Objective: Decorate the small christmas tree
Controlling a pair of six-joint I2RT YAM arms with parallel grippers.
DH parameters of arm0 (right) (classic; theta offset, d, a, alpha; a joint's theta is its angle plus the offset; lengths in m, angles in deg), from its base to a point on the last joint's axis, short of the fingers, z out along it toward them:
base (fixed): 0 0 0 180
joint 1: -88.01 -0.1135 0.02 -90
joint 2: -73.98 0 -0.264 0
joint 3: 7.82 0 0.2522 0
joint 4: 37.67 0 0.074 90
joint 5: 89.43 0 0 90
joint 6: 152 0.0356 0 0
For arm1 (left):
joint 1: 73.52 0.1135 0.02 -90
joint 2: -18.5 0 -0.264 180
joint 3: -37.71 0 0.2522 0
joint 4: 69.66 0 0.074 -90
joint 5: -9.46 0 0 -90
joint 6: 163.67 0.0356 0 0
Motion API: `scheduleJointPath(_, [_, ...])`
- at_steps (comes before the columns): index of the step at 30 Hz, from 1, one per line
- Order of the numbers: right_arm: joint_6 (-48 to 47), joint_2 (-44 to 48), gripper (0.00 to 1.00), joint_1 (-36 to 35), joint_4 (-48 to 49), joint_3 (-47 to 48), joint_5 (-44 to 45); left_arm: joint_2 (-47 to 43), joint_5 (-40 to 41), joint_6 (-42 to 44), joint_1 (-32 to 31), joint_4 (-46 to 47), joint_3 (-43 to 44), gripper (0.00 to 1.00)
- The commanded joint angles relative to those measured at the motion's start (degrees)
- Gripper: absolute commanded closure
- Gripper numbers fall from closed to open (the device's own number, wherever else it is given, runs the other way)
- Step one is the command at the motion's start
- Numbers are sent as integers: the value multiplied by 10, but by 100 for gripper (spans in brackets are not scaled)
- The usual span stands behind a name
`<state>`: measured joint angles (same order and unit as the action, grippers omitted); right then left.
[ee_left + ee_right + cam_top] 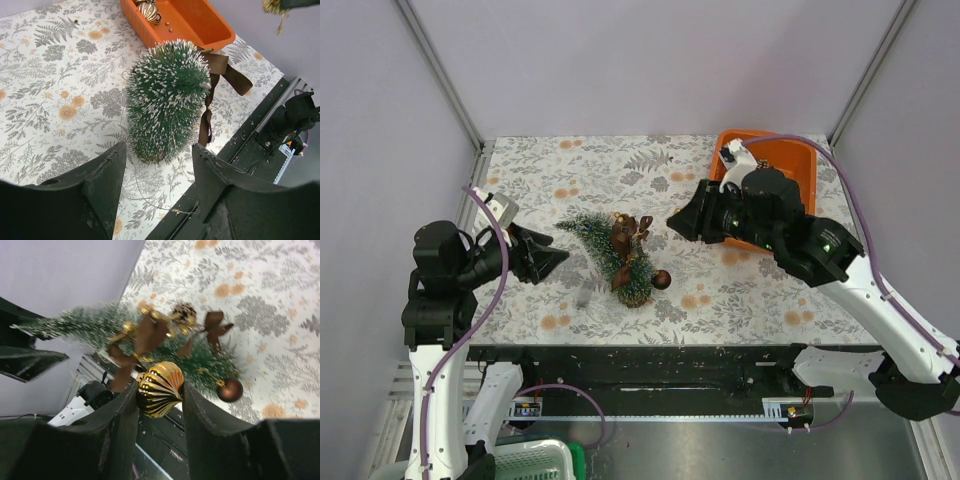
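The small christmas tree (610, 250) stands mid-table, dark green with frosted tips; it also shows in the left wrist view (165, 100) and the right wrist view (100, 322). Brown ribbon bows (632, 232), a pine cone (183, 311) and a brown ball (662, 279) are on it. My right gripper (159, 389) is shut on a ribbed gold ornament (159, 388), held above the table to the tree's right (672, 224). My left gripper (159, 152) is open and empty, just left of the tree (556, 257).
An orange tray (790, 160) stands at the back right under my right arm; in the left wrist view it (200, 25) holds a gold ornament (147, 9). A thin loose thread (150, 200) lies near the table's front edge. Walls close off the back and sides.
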<state>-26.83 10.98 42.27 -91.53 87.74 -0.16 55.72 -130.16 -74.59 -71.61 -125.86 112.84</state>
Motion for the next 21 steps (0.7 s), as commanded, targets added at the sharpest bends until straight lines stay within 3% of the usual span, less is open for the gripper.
scheduleJointPath(1, [-52,-58,77,-50,-22,109,53,-11,3,22,-1,-3,12,40])
scheduleJointPath(8, [-111,-164,76,-136,-68,237,108,-14,-42,15,0,22,-1,39])
scheduleJointPath(21, [-177,-303,75,-233,-140,442,200,-22,-44,12,-2,30,-19,38])
